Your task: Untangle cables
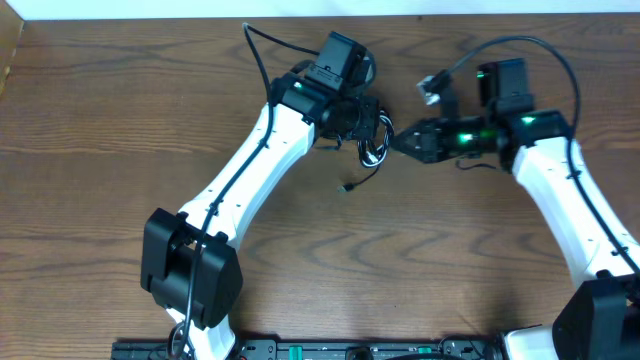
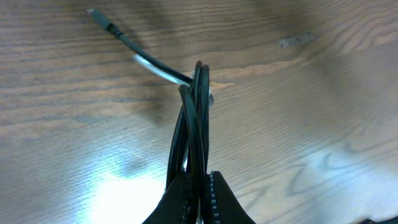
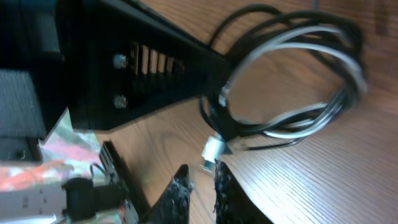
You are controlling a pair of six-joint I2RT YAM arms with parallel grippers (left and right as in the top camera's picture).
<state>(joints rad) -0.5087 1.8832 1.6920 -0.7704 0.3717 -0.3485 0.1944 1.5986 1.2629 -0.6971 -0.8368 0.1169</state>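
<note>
Overhead view: you see the brown wood-grain table, with two white arms meeting at upper centre. The left gripper is pressed together on the black loops of the thin black-and-white cable bundle; both wrist views show that pinch. The right gripper is nearly closed, leaving a narrow slit. The small silver plug, resolved only in the right wrist view, sits at its tips. You cannot tell whether it is gripped.

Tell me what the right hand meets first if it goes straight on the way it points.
Probably the silver plug of the tangled cables, just ahead of the right hand; depth is unclear.
</note>
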